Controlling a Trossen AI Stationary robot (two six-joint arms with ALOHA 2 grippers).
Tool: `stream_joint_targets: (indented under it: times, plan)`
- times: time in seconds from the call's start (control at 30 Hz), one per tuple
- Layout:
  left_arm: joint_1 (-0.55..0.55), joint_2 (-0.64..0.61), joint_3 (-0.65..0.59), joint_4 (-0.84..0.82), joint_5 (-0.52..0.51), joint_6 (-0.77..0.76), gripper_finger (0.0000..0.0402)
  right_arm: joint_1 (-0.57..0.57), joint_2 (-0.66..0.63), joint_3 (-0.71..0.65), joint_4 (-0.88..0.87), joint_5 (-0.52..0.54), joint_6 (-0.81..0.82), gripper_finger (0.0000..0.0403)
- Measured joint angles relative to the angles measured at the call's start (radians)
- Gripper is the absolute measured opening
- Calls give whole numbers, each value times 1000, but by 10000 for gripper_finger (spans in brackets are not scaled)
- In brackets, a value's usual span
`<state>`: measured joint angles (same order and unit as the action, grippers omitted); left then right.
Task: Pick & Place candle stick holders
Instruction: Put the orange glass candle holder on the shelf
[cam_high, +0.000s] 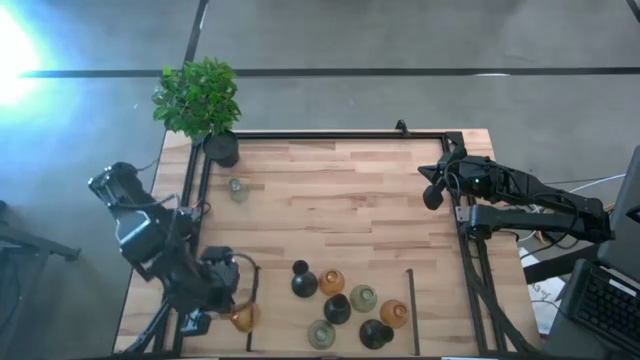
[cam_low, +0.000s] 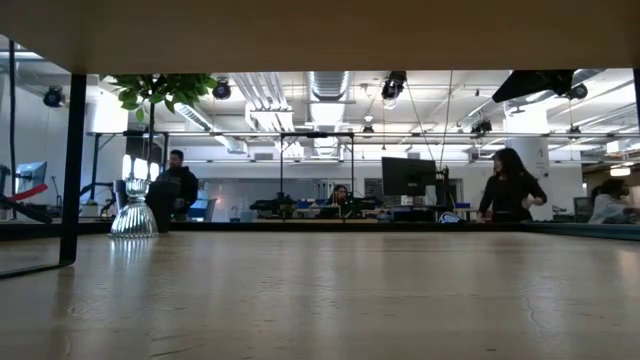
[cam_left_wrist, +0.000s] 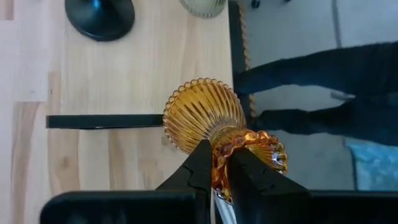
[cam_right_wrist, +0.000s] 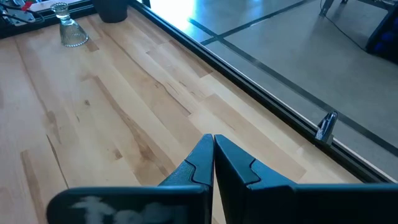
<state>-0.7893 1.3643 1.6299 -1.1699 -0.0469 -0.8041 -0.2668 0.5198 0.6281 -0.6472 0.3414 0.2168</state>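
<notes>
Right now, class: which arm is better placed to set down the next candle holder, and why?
Left. Its gripper is already shut on an amber candle holder at the table's near-left corner. The right gripper waits empty at the far right edge.

High above the wooden surface (cam_high: 340, 190), the left gripper (cam_high: 232, 300) moves over the near left corner with an amber candle stick holder (cam_high: 243, 317) at its tip. Seven more holders cluster along the near edge: black (cam_high: 304, 282), amber (cam_high: 331, 281), black (cam_high: 337, 308), green-grey (cam_high: 363, 297), amber (cam_high: 394, 314), green-grey (cam_high: 321, 333), black (cam_high: 376, 334). A pale one (cam_high: 238, 189) stands alone near the potted plant (cam_high: 200, 100). The right gripper (cam_high: 433, 196) rests at the right edge.
</notes>
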Motion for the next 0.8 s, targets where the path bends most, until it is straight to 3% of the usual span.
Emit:
stream_joint_targets:
  times: [0.33,0.8]
  plan:
    - [11,95,4,28,4,95,31,0,0,0,0,0,0,8]
    - [59,105,45,53,10,198,31,0,0,0,0,0,0,8]
